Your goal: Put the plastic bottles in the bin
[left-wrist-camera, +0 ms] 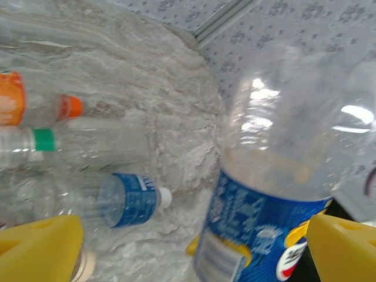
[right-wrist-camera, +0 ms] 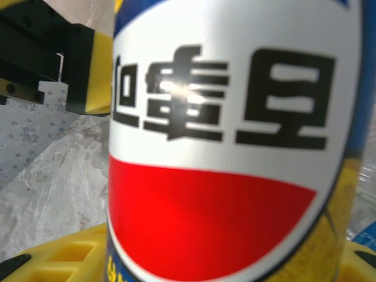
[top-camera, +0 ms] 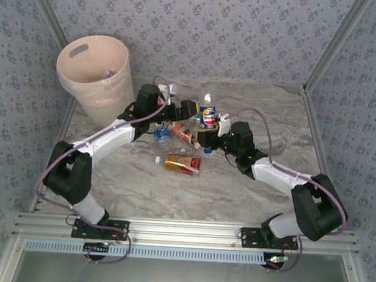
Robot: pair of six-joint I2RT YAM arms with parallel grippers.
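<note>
Legible markings: one plastic bottle (right-wrist-camera: 235,147).
Its white label band bore bold black Chinese characters, cropped and seemingly upside down, probably 百事 (Pepsi), with a red field under them. In the left wrist view its blue label carried a barcode (left-wrist-camera: 218,258), digits unreadable.

My top camera looks down from above and behind me, taking in the whole table (top-camera: 236,182) (left-wrist-camera: 176,117). My left wrist camera is held well above it; my right wrist camera sits nearly against the blue-labelled bottle (top-camera: 207,116) (left-wrist-camera: 258,229) (right-wrist-camera: 229,147), which all three views share.
</note>
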